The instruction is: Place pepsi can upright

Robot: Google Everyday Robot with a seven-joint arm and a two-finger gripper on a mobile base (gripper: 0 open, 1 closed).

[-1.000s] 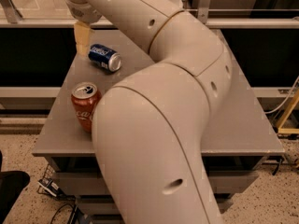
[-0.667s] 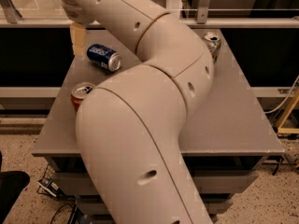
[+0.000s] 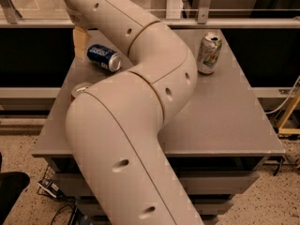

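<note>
The dark blue pepsi can lies on its side near the back left of the grey table, its silver end turned toward me and to the right. My gripper is at the far left, just left of the can and beside its far end; only one pale yellowish finger shows below the arm's wrist. My large cream arm sweeps across the middle of the view and hides much of the table's left half.
A white and green 7up can stands upright at the back right of the table. The top of a red can peeks out at the arm's left edge. A rail and posts run behind the table.
The arm has swung left and lowered. The red can is now mostly hidden behind it, and the 7up can has come into view. The pepsi can still lies on its side.
</note>
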